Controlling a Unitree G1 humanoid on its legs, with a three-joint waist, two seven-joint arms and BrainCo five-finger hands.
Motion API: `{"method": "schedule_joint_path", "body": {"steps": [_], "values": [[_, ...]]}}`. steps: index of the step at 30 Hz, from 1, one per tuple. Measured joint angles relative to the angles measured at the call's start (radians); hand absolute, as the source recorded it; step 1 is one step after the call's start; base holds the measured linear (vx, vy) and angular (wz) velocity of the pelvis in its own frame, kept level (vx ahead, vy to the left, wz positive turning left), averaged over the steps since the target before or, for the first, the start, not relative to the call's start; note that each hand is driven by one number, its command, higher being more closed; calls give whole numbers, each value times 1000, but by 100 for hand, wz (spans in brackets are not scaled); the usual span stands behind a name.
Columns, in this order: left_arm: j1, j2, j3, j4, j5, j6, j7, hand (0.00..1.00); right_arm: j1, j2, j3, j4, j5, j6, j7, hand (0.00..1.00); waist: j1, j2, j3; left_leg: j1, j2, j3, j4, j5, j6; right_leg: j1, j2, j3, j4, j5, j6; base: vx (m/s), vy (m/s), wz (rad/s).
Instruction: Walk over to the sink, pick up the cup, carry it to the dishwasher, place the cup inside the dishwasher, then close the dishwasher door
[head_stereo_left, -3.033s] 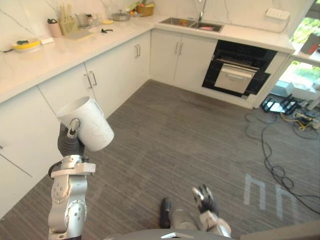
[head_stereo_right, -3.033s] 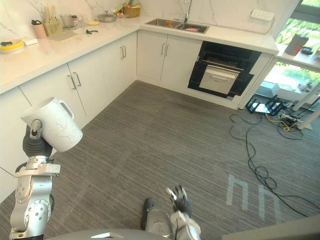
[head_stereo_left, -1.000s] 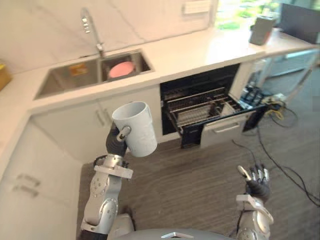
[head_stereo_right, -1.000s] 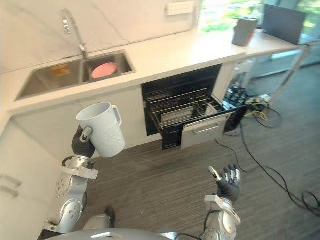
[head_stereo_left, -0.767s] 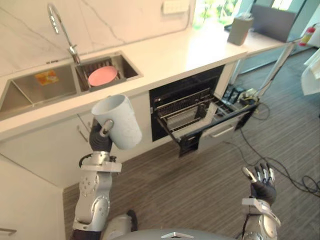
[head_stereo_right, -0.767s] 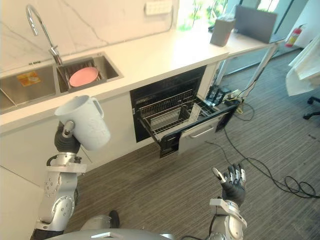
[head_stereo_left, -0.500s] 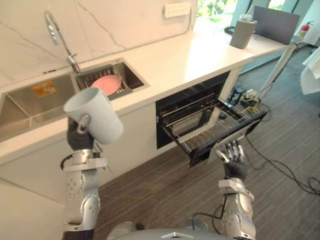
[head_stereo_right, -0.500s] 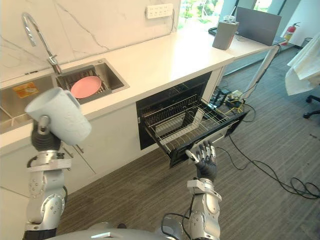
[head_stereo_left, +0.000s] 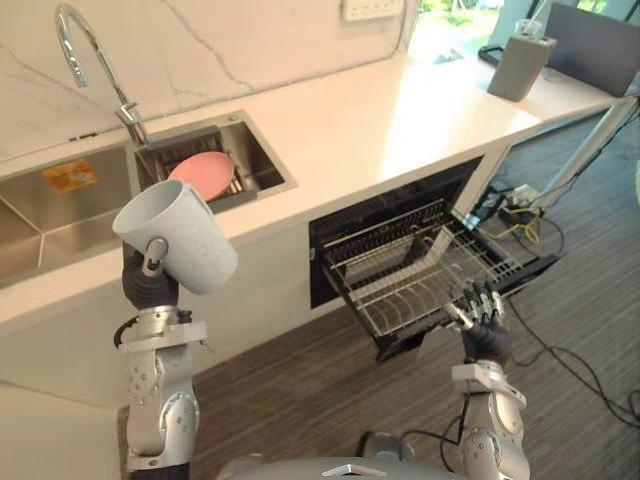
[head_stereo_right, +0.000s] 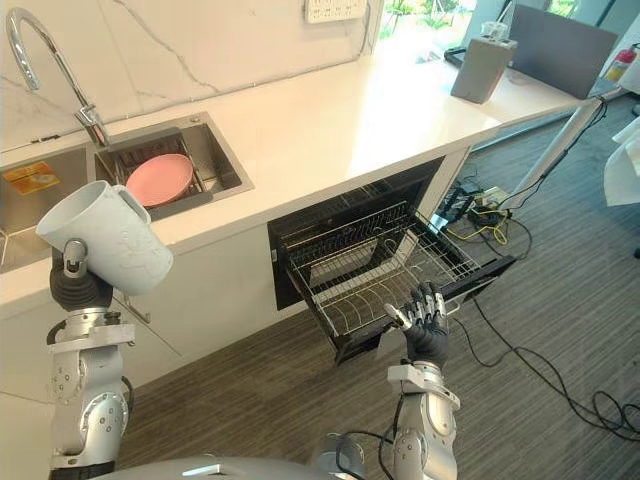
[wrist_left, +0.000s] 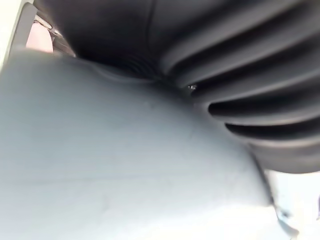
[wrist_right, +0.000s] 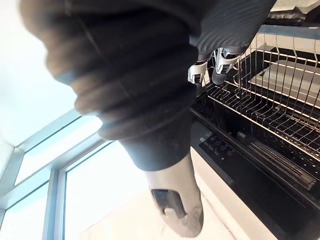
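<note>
Cup (head_stereo_left: 178, 237): off the sink, carried high in the left hand (head_stereo_left: 150, 282), fingers curled round it on the side away from the handle, thumb up against the wall. It hangs tilted, mouth up and away from the robot, in front of the countertop's (head_stereo_left: 380, 110) front edge, near the sink's (head_stereo_left: 60, 215) right basin. In the left wrist view the cup's wall lies against the hand's ribbed cover.

Change over the last three seconds: the robot has crossed the kitchen and now stands at the dishwasher (head_stereo_left: 345, 225). The cup has stayed clamped in the same hand. The right hand (head_stereo_left: 482, 325) has come up from low by the floor to the front edge of the pulled-out rack (head_stereo_left: 420, 270), fingers straight and spread, holding nothing. Whether the fingertips touch the wire, cannot tell.

Reading: pick-up and carry look done. Door is down, rack is out, so placing is next. The cup is well apart from the rack, off toward the sink side.

Materials:
- Cup: pale matte, thick-walled, cylindrical, one loop handle. Probably rigid and not slippery.
- Rack: thin bright wire grid with rows of upright tines, empty.
- Countertop: smooth white stone.
- Sink: brushed steel, a round pink plate (head_stereo_left: 202, 172) in the right basin.
- Floor: grey striped.
</note>
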Motion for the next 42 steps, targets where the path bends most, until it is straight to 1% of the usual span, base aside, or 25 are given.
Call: {"method": "schedule_joint_path", "body": {"steps": [1,2,3,4,5,6,7,8,9,10,12,13,14,15,16,17,20,24,26,27,30,33,36,39,42], "values": [[4,0,1,0,4,0,4,100,0,4,2,1,0,13,0,0,6,0,1,-2,5,7,12,-20,0,-3,2,4,1,-6,2,15,11,-23],[21,1,3,-4,7,0,5,100,1,5,21,1,0,31,1,0,6,21,6,-20,27,17,68,-68,-13,-3,17,0,16,-31,-6,22,-12,-28],[31,1,5,-4,7,-1,6,100,2,3,31,3,0,38,1,0,8,30,4,-15,47,36,83,-81,-25,0,29,-7,28,-50,-11,91,-81,-35],[45,0,6,-7,6,-3,6,100,0,6,49,4,-1,42,3,0,18,41,0,-17,82,54,163,-97,-34,20,55,-11,34,-87,-33,153,-119,-23],[41,20,3,-8,6,-4,5,100,-14,11,61,8,-3,44,3,0,8,37,20,-119,133,46,428,-110,-31,52,78,-15,17,-97,-29,138,-145,-11],[48,19,1,-7,6,-2,5,100,-16,8,64,8,-9,46,3,0,8,46,30,-183,159,32,570,-76,-17,78,88,-15,-5,-91,-38,145,-117,-21],[70,13,-3,-1,6,-2,3,100,-24,-2,66,12,-27,46,4,0,22,31,43,-252,169,10,691,-74,-30,115,86,13,-26,-89,-42,144,-82,-60],[89,12,-8,2,6,-2,2,100,-35,-6,60,12,-31,43,5,0,35,39,40,-267,146,6,617,-102,-36,130,72,43,-37,-92,-38,188,-47,-71],[91,12,-12,2,6,-2,-1,100,-42,-11,53,13,-31,38,4,0,36,48,41,-277,137,1,580,-106,-34,142,67,52,-42,-94,-34,286,2,-56],[91,10,-24,2,6,-2,-18,100,-46,-23,43,16,-32,37,4,0,27,68,47,-300,130,-9,517,-102,-36,170,56,63,-49,-101,-22,301,43,-37],[92,9,-54,2,5,0,-26,100,-43,-28,38,55,-33,32,7,0,27,64,44,-297,104,-26,397,-44,-39,191,28,81,-42,-110,14,279,79,-45],[91,9,-75,2,4,2,-32,100,-33,-34,39,60,-38,32,4,0,23,74,37,-291,94,-25,301,33,-32,197,17,95,-43,-117,38,306,157,-43],[88,5,-91,2,4,10,-43,100,-28,-49,38,60,-37,28,1,0,12,93,24,-278,80,-23,201,148,-27,194,14,106,-43,-124,63,332,196,-33],[86,6,-102,2,4,13,-45,100,-26,-57,38,62,-35,25,0,0,8,103,15,-274,70,-23,163,181,-9,188,12,110,-41,-130,77,323,193,-16],[71,19,-112,14,5,30,-41,100,-21,-40,37,80,-28,25,-2,0,7,54,-2,-248,19,-2,112,197,-8,178,-43,105,-33,-132,101,283,155,-15],[60,20,-118,9,5,35,-33,100,-17,-18,38,79,-28,23,-1,0,15,35,-21,-222,-26,15,42,211,17,174,-81,103,-46,-121,124,257,124,-10],[34,20,-117,-18,4,55,-14,100,-30,20,41,80,-30,24,0,0,14,-11,-17,-206,-83,31,-38,236,49,171,-126,78,-88,-80,150,190,116,4],[40,21,-115,-27,-5,70,-17,100,-51,26,42,79,-39,23,-2,0,26,-19,-17,-171,-103,35,-98,245,63,186,-133,40,-118,-22,146,94,95,-3],[37,19,-116,-33,-5,69,-25,100,-57,27,41,76,-39,23,-2,0,31,-27,-21,-165,-118,36,-123,245,68,183,-146,19,-119,-22,146,26,53,2],[38,18,-116,-33,-4,70,-27,100,-60,28,40,75,-39,23,-2,0,31,-26,-19,-163,-130,37,-146,244,74,165,-158,16,-94,-25,139,1,51,2],[38,19,-116,-33,-2,69,-24,100,-53,32,39,75,-39,23,2,0,25,-19,-17,-152,-127,29,-174,259,80,114,-164,28,4,-24,121,2,33,4],[25,21,-116,-33,7,61,-4,100,-50,47,35,58,-28,17,26,0,13,-28,-10,-136,-118,18,-176,266,77,102,-160,50,60,-13,105,24,-18,7],[-13,21,-97,-32,12,48,38,100,-47,55,17,-29,-17,11,99,0,13,-36,-2,-134,-124,15,-176,276,85,130,-155,59,8,-13,105,25,-34,2],[-34,21,-77,-31,18,17,83,100,-62,56,20,-87,30,10,168,0,19,-37,-2,-136,-122,32,-198,286,72,160,-136,57,-89,-13,105,-19,-47,-14],[-72,19,-88,4,95,-12,138,100,-88,54,20,-129,80,12,226,0,18,-37,1,-138,-115,48,-204,297,61,178,-120,53,-148,-19,105,-72,-54,-18]]}}
